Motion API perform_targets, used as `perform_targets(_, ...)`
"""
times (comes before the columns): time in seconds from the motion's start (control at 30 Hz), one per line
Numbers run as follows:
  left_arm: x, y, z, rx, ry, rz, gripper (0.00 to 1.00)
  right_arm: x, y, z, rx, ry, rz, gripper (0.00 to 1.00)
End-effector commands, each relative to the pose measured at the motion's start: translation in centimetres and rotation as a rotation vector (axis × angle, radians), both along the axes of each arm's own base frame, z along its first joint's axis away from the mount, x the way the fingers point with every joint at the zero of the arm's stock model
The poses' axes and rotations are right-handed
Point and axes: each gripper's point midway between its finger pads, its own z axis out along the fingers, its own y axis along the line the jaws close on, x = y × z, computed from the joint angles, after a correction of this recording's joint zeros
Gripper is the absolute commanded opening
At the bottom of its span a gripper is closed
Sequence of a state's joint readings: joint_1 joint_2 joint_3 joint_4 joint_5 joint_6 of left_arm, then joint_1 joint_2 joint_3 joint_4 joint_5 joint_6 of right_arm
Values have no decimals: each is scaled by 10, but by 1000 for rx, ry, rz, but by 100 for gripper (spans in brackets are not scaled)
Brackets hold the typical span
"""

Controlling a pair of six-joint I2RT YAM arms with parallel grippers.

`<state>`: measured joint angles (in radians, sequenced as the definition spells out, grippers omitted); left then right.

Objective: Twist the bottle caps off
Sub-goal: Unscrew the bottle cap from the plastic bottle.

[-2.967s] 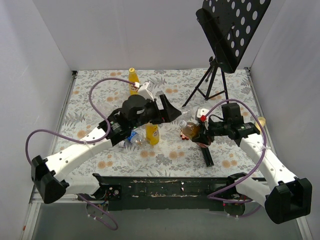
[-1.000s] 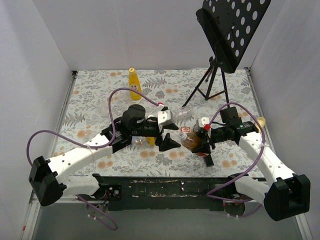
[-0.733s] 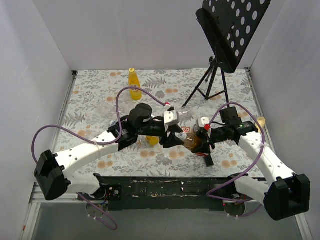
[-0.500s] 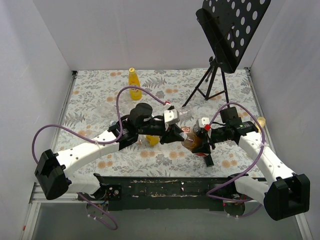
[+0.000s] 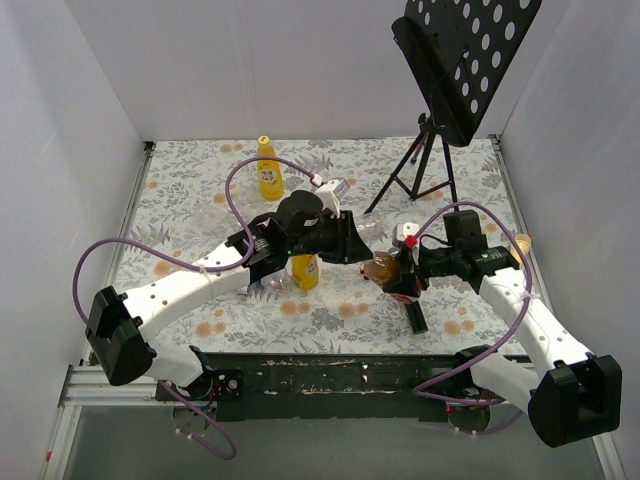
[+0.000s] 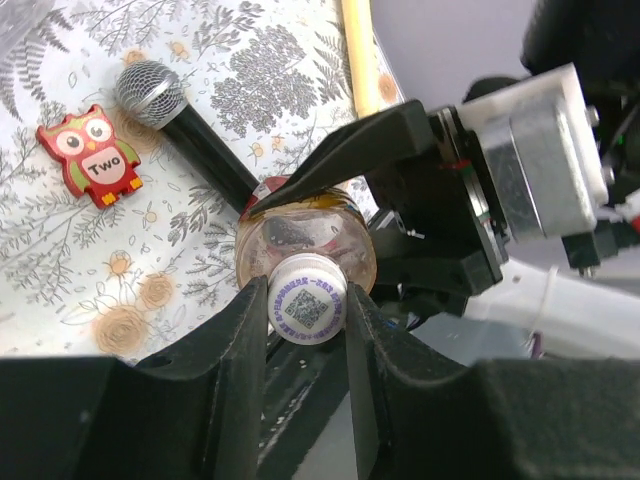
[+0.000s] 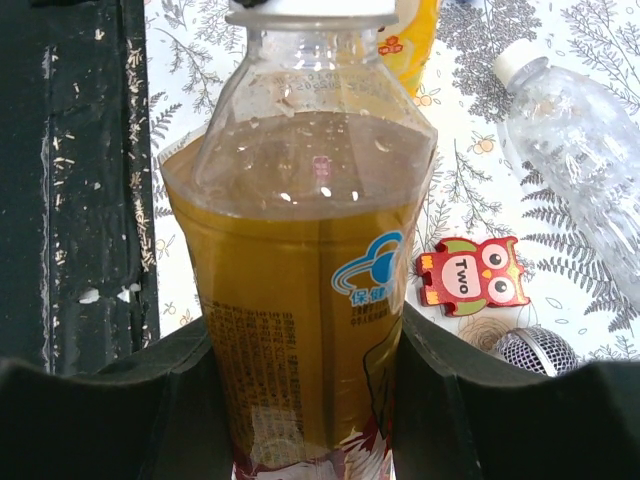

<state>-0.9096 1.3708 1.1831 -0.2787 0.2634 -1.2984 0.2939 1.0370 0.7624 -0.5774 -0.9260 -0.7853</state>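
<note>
The squat brown bottle (image 7: 300, 270) with a red label stands gripped at its body by my right gripper (image 7: 300, 335), whose fingers press both sides. Its white cap (image 6: 307, 309), printed with a square code, sits pinched between the fingertips of my left gripper (image 6: 307, 302). From above, the left gripper (image 5: 357, 250) meets the brown bottle (image 5: 384, 267) from the left, and the right gripper (image 5: 406, 276) holds it from the right. One yellow bottle (image 5: 267, 172) stands at the back; another (image 5: 305, 271) stands under the left arm.
A black microphone (image 6: 185, 125) and a red owl piece (image 6: 88, 155) lie on the flowered cloth beside the brown bottle. A clear bottle (image 7: 580, 150) with a white cap lies to the right. A black music stand (image 5: 455, 70) rises at the back right.
My left gripper went from open to shut on the brown bottle's cap, and its wrist has since turned. The right gripper kept its hold on the bottle.
</note>
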Motion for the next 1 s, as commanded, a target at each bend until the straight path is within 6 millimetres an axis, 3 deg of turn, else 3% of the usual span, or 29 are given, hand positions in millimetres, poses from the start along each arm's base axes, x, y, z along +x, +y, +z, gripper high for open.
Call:
perform_targets(0.0,8,-2,39,-119,158,170,0,16,-4,0,-13,-23,-73,6)
perform_targets(0.6,19,10,50,-157,-11,207,0,1,-2,5,50,19,6,6)
perform_targets(0.67,19,9,50,-155,-36,187,16,-1,-2,5,52,17,12,6)
perform_targets(0.77,17,9,48,-139,-72,156,53,-3,-2,5,55,14,18,6)
perform_targets(0.97,9,17,64,-144,-200,82,94,-6,-2,5,62,8,27,6)
